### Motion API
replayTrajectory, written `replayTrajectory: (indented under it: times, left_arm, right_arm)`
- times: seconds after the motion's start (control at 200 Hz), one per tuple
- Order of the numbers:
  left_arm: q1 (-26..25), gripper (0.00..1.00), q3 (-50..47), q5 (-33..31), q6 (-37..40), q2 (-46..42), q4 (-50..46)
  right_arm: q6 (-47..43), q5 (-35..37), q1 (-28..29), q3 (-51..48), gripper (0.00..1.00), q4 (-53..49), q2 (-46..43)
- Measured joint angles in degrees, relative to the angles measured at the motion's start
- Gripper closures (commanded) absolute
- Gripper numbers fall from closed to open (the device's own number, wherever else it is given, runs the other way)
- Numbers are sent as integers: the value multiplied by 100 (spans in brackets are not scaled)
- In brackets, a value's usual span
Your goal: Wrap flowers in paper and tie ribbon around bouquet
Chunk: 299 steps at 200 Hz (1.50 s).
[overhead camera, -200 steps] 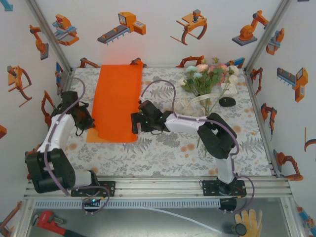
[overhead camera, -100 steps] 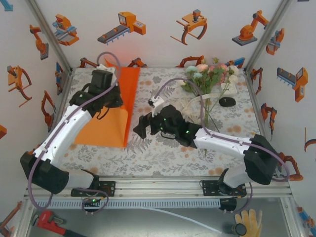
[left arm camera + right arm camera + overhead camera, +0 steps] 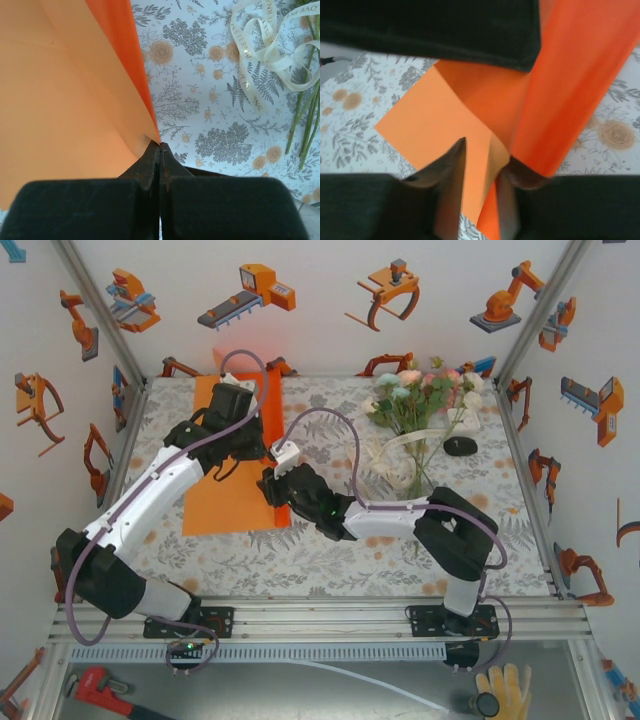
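Observation:
The orange paper [image 3: 225, 505] lies at the left of the table, one side turned over so its paler face [image 3: 65, 90] shows. My left gripper [image 3: 266, 451] is shut on the paper's edge, the sheet pinched at the fingertips [image 3: 161, 146]. My right gripper [image 3: 272, 488] sits just in front of it, at the sheet's right edge. Its jaws [image 3: 487, 157] stand a little apart around a fold of paper [image 3: 430, 120]. The flowers [image 3: 425, 395] lie at the back right, stems [image 3: 307, 115] pointing forward. The cream ribbon [image 3: 395, 455] is looped beside the stems [image 3: 265, 45].
A floral cloth [image 3: 330, 560] covers the table. A small dark round object [image 3: 460, 447] sits right of the flowers. Metal frame posts [image 3: 100, 310] and white side walls close in the space.
My left gripper has carried the paper's left edge up and over to the right, folding the sheet. The right gripper drew back, then returned to the sheet's right edge, its jaws narrowing around it.

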Motion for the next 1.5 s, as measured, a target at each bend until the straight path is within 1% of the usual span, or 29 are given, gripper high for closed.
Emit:
replayTrajectory:
  times: [0.04,0.075,0.11,0.135,0.17,0.2,0.23,0.25,0.28,0.32,0.355,0.401,0.436,0.446,0.481,0.521,0.561,0.586,0.621,0.656,0.701,0.801,0.851,0.976,1.141,1.247,1.317,1.457,1.497]
  left_arm:
    - [-2,77,-9,35,57,-24,28]
    - [-11,60,-26,37,79,-57,44]
    - [-22,44,-72,-9,92,-120,63]
    - [-22,37,-133,-76,39,-188,87]
    - [-33,34,-262,-240,17,-343,120]
    - [-35,34,-492,-457,-120,-568,227]
    - [-22,39,-763,-667,-330,-844,299]
    - [0,42,-1038,-837,-481,-1104,376]
    - [74,42,-1471,-1058,-754,-1569,391]
    - [262,44,-2052,-1213,-1145,-2225,455]
    - [531,46,-2551,-1320,-1473,-2824,415]
    - [1080,47,-3134,-1285,-1904,-3536,417]
    - [1419,47,-3390,-1222,-2151,-3825,409]
    - [1622,47,-3523,-1213,-2251,-3947,400]
    - [1891,47,-3670,-1064,-2406,-4015,411]
    - [2208,47,-3816,-769,-2553,-3871,446]
    - [2347,49,-3864,-560,-2640,-3650,496]
    - [2428,51,-3864,-352,-2664,-3333,535]
    - [2461,53,-3832,-164,-2682,-3014,601]
    - [2470,56,-3746,131,-2691,-2516,734]
    - [2461,56,-3665,372,-2706,-1930,916]
    - [2380,56,-3576,627,-2712,-922,1351]
    - [2358,56,-3569,669,-2730,-555,1449]
    - [2347,60,-3567,584,-2813,-7,1451]
    - [2398,63,-3493,275,-2949,332,1322]
    - [2505,64,-3397,190,-2999,426,1204]
    - [2634,65,-3346,101,-3001,476,1176]
    - [2879,65,-3259,26,-2990,560,1150]
    - [2942,65,-3235,-24,-2959,575,1134]
  right_arm:
    - [28,66,0,20,94,57,7]
    - [50,101,0,26,100,98,7]
    - [96,129,0,37,100,138,4]
    - [144,157,0,42,100,153,7]
    - [170,186,0,42,100,179,4]
    - [219,212,0,42,100,188,4]
    - [289,264,0,42,100,190,4]
    - [334,299,0,42,100,190,4]
    - [422,378,0,42,100,188,4]
    - [494,455,0,44,100,184,2]
    - [586,560,0,52,100,164,0]
    - [684,678,0,87,100,87,0]
    - [752,748,0,114,100,37,0]
    - [776,776,0,125,100,26,0]
    - [839,846,0,144,100,-13,-7]
    - [944,940,0,149,100,-50,-28]
    - [1032,1012,0,149,100,-83,-50]
    - [1097,1064,0,149,100,-85,-63]
    - [1198,1150,0,149,100,-85,-83]
    - [1307,1222,0,149,100,-85,-107]
    - [1392,1303,0,149,100,-87,-133]
    - [1565,1462,0,149,100,-184,-195]
    - [1644,1528,0,151,100,-291,-221]
    - [1847,1753,0,186,100,-734,-315]
    - [2352,2271,0,186,100,-1423,-619]
    - [3060,2769,0,195,100,-2085,-931]
    - [3687,3091,0,247,100,-2774,-1113]
    - [4634,3497,39,273,100,-3954,-1298]
    - [4896,3593,63,197,97,-4212,-1373]
